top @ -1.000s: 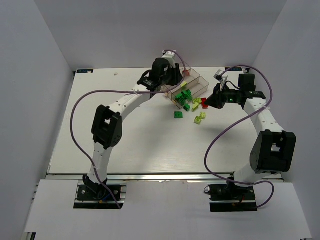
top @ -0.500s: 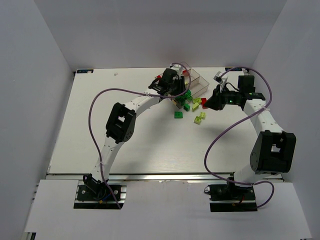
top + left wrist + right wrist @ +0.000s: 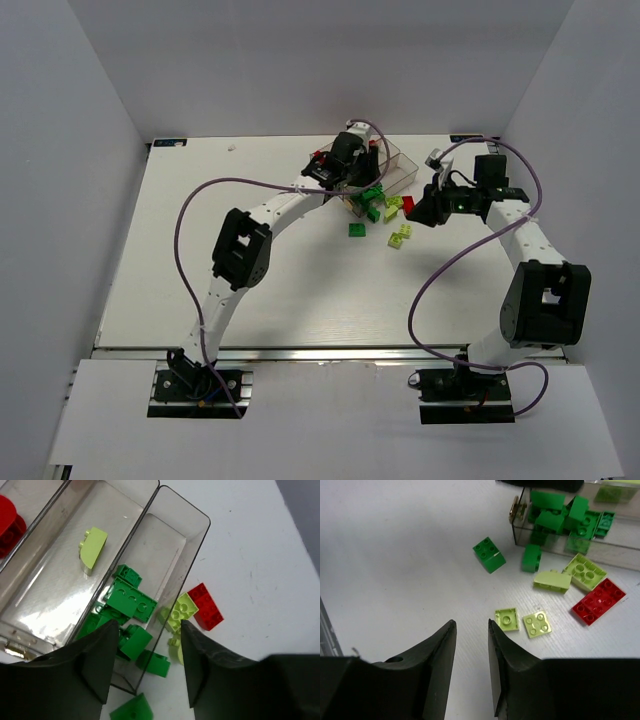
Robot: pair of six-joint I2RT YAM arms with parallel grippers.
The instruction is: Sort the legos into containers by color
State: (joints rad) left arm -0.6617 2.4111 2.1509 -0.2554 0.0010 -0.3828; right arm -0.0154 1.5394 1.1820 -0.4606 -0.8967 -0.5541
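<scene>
left pincer (image 3: 146,630) has swung over the tray (image 3: 197,535), now part open, empty. right pincer (image 3: 471,625), part open, empty, is nearer the loose legos (image 3: 536,624) at one o'clock on the surface (image 3: 395,555).

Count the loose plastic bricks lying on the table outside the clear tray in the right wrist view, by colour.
Dark green studded plastic bricks: 2
Lime yellow-green studded plastic bricks: 4
Red studded plastic brick: 1
Total: 7
</scene>
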